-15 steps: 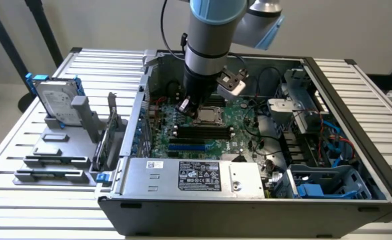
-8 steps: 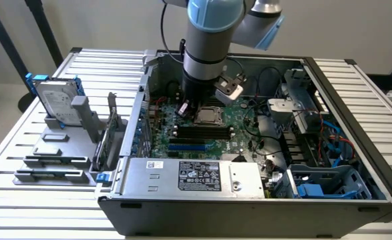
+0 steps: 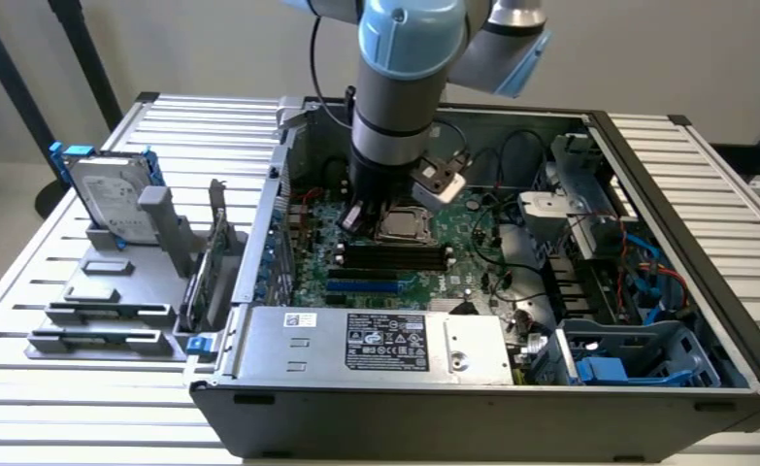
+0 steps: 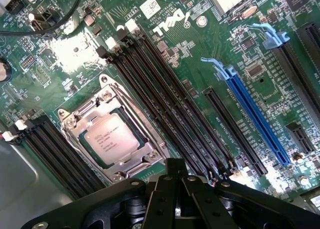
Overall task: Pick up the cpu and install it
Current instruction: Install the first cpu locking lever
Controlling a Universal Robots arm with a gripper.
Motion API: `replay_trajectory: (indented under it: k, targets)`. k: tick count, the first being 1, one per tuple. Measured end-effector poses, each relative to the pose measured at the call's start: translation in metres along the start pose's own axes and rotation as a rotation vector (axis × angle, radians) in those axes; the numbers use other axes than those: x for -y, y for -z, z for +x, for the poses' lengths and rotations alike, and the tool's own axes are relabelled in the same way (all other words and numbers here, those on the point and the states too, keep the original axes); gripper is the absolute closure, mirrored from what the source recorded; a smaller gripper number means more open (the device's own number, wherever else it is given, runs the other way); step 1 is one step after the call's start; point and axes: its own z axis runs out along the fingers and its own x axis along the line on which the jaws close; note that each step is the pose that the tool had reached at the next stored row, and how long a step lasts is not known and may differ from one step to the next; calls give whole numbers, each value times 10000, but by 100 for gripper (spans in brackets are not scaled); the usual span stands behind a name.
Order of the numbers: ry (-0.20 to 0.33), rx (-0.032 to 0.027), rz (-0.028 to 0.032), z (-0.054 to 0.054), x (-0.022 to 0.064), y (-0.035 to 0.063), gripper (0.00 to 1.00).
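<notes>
Now your end effector [image 4: 175, 171], fingers pressed together and holding nothing, hovers just beside the cpu [image 4: 111, 138], which sits in the motherboard [image 4: 200, 54] socket.

Exterior view looks down from afar; wrist view hovers seemingly close over motherboard [image 4: 200, 64].

Cpu [image 4: 111, 138]: small silver square chip; flat in motherboard socket, framed by metal bracket.

The word DELL stands in white letters on the green motherboard [image 4: 165, 26], beyond the black memory slots [image 4: 165, 109] as seen from the end effector [image 4: 176, 171]. The power supply's label [image 3: 387, 342] and the cpu's [image 4: 111, 138] faint print are unreadable.
</notes>
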Motion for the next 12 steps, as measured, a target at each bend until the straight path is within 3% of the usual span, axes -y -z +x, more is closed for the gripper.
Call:
replay_trajectory:
  k: [5,12]
  targets:
    - [19,-98,23,-7,-4,-40,89]
    - [31,-136,22,-19,1,-81,89]
